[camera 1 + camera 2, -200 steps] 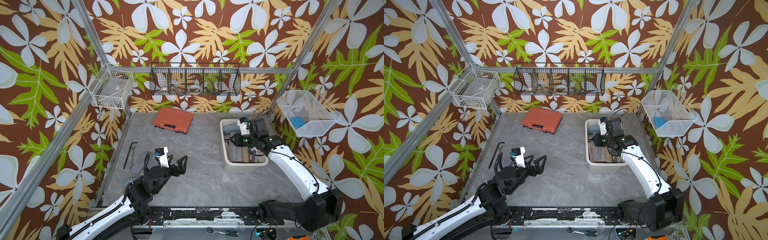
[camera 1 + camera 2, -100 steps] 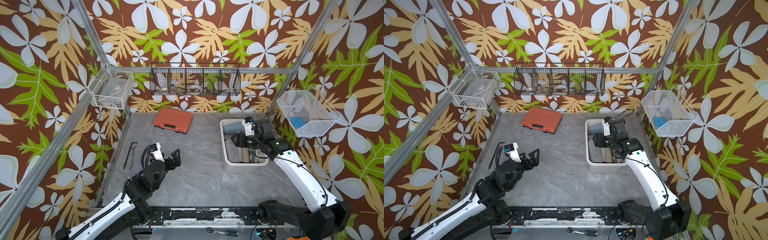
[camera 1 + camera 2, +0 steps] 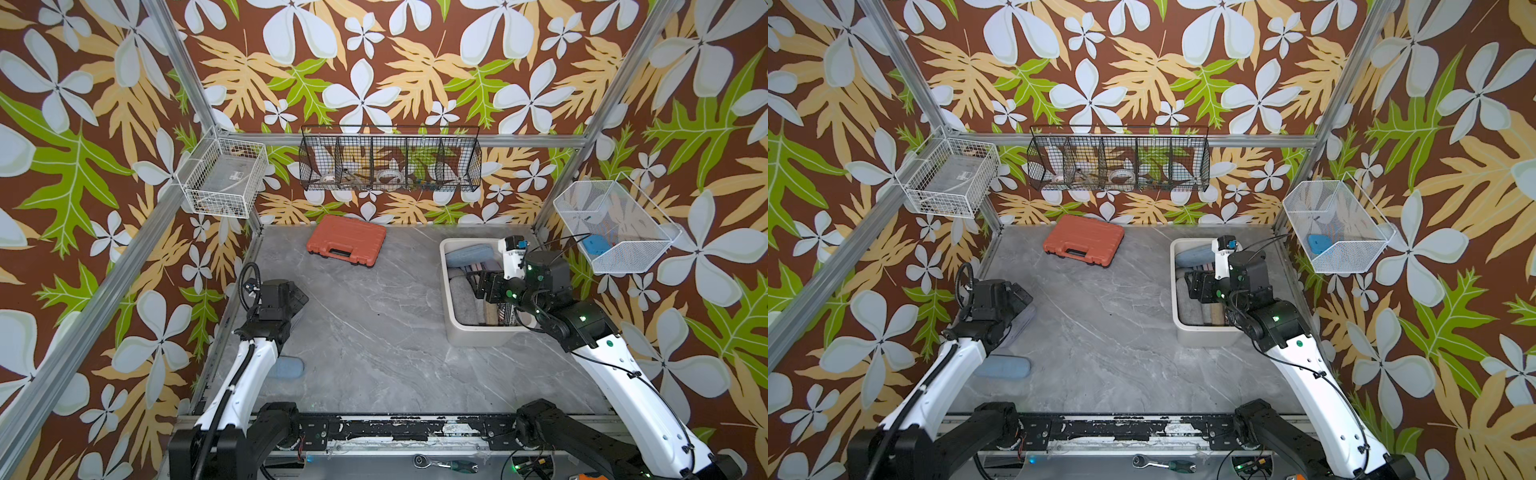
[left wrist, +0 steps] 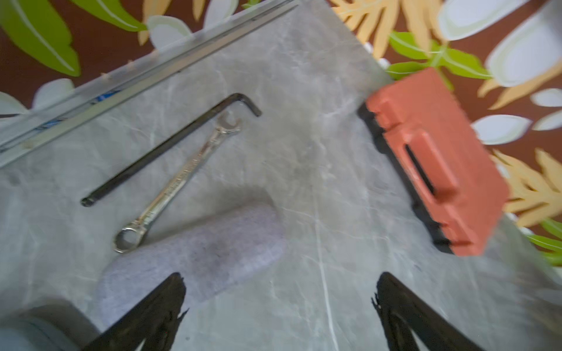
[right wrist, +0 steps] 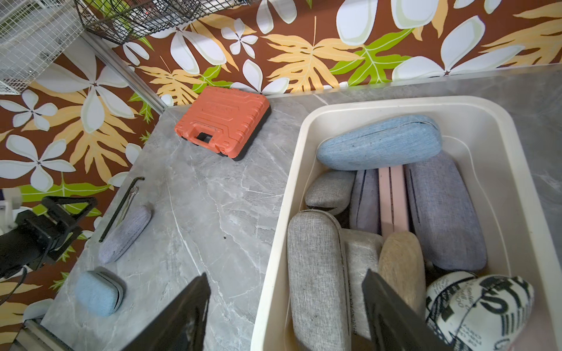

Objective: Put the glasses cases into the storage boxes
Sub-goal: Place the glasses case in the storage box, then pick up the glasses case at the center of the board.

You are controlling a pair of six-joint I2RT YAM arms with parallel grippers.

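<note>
My left claw (image 4: 281, 278) hung wide open over the lavender felt case (image 4: 194, 252), which lay on the table (image 4: 334, 188) just beside a wrench (image 4: 179, 182). Best, I judged, to straddle its narrow middle, clear of the wrench. My right claw (image 5: 286, 275) gaped empty over the cream tub (image 5: 304, 121).

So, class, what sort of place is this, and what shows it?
Probably a staged robot test cell, not a home: left arm and right arm mounted on one rail at the front, aluminium frame posts carrying leaf-print wall panels, a black wire basket hung behind.
</note>
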